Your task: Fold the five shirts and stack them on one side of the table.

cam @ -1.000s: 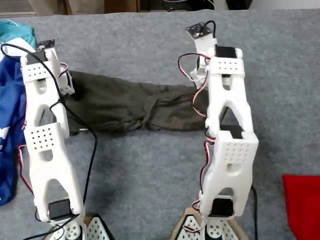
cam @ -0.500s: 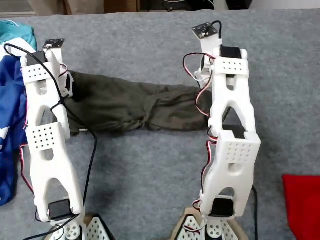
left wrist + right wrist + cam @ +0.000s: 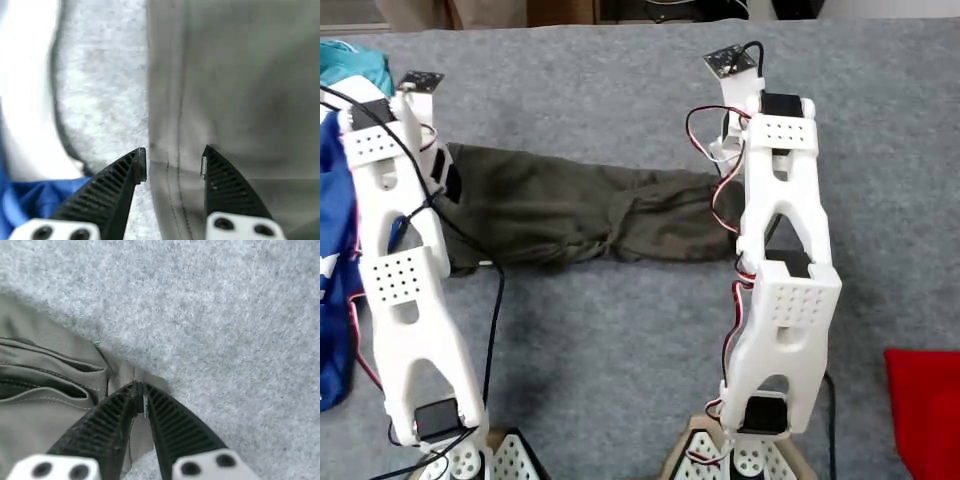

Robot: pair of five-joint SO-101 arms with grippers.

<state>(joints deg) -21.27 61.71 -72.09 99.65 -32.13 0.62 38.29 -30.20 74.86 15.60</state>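
Note:
An olive shirt (image 3: 570,210) lies bunched in a long strip across the grey table between the two arms. My left gripper (image 3: 173,161) is open at the strip's left end, one finger on each side of the stitched hem of the olive shirt (image 3: 240,75). My right gripper (image 3: 140,392) is shut on a corner of the olive shirt (image 3: 45,410) at the strip's right end, low over the table. The left arm (image 3: 395,200) and right arm (image 3: 780,200) cover both ends from above.
A blue shirt (image 3: 335,250) and a teal shirt (image 3: 355,60) lie heaped at the left edge, close to the left arm. A red shirt (image 3: 925,410) lies at the front right. Bare grey table (image 3: 600,340) stretches in front of the olive strip.
The left arm has shifted left toward the blue heap. The right arm moved slightly right at first, then kept still. The olive shirt has hardly moved.

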